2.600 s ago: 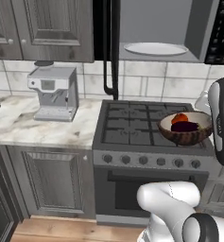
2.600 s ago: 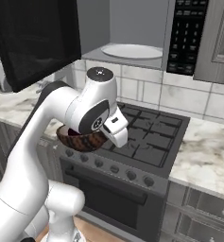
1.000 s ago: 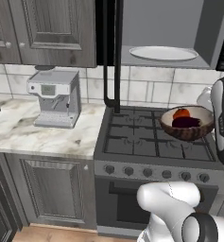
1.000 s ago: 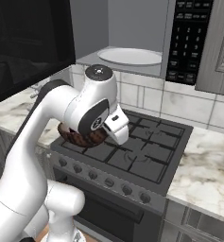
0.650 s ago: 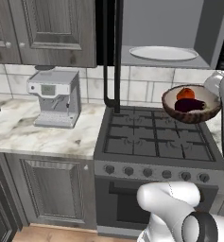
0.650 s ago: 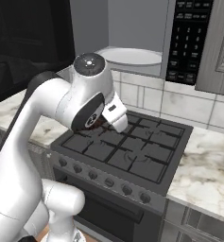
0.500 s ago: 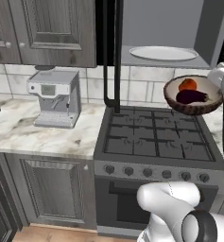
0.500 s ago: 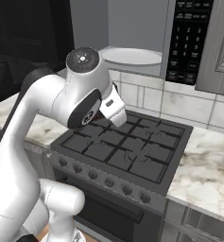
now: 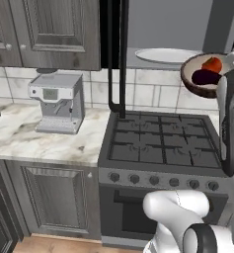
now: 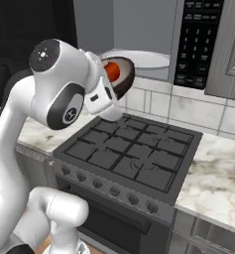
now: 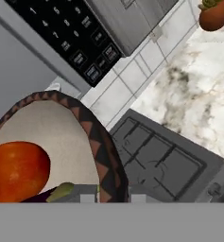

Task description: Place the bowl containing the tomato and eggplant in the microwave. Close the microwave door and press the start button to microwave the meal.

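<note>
Glossy brown bowl [image 9: 203, 75] held aloft before the open black microwave [image 10: 196, 42].
Pincer [image 11: 112, 196] pinches its rim; red-orange tomato [image 11: 18, 171] and dark eggplant [image 9: 205, 76] sit inside.

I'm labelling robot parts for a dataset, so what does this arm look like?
The arm is glossy white, built of thick rounded links. Its joints carry dark grey round caps ringed in black, one marked with a small pale emblem. The wrist block is white with dark slots. No cables show. The gripper's fingertips are small and light grey.
</note>
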